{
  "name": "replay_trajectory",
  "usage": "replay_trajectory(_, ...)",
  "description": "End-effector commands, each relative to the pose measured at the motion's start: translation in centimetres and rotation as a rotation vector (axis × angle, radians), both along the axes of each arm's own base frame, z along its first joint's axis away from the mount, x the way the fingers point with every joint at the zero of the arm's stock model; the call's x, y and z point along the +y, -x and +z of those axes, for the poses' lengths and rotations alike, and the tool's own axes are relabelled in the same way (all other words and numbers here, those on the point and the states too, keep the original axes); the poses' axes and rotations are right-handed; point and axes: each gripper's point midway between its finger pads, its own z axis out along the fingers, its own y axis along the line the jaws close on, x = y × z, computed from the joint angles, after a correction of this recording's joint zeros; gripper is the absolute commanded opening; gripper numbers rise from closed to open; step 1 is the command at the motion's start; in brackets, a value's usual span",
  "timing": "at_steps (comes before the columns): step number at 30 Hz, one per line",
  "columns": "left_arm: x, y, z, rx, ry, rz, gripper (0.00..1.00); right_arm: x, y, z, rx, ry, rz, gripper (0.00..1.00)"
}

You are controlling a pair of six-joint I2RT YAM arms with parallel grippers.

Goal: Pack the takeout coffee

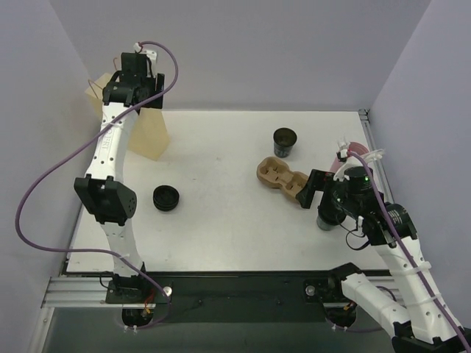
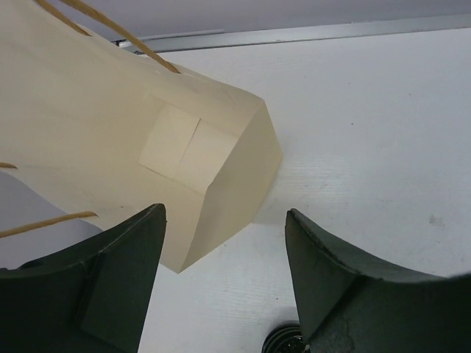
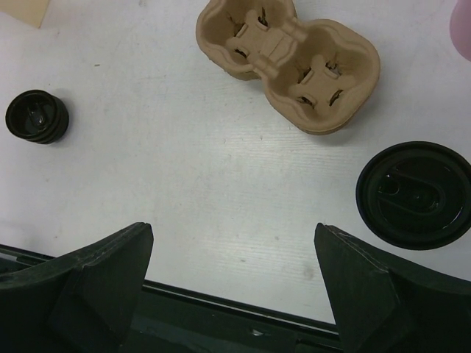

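while the left arm stretches up and away to the far left corner of the worktop [image 1: 221, 243], the left end effector [image 2: 224, 220] hangs above the paper bag [image 2: 147, 132] with its fingers spread apart and nothing held between them. the bag is cream with tan handles and a paler square fold on its base panel.

the right arm is bent low by the right edge, and the right end effector [image 3: 232, 228] points down at the worktop, fingers wide open and holding nothing. a cup with a black lid [image 3: 414, 195] stands just beside it, close to the near edge. the brown moulded-pulp cup carrier [image 3: 287, 62] lies past it with both wells unfilled. a dark uncovered cup [image 1: 285, 142] stands just beyond the carrier, towards the far edge. a stack of black lids [image 1: 167, 198] lies well apart, nearer the left edge.
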Motion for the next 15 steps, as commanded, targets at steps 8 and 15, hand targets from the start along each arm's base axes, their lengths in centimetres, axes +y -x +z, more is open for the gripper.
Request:
replay_trajectory(8,0.5,-1.5,-1.2,0.021,-0.05,0.015,0.64,0.7,-1.1,0.4,-0.034,0.016,0.05,0.97)
replay_trajectory(15,0.2,-1.7,-0.5,0.003,-0.037,-0.002,0.56,0.6,-1.1,0.0,-0.03,0.027,0.051,0.97)
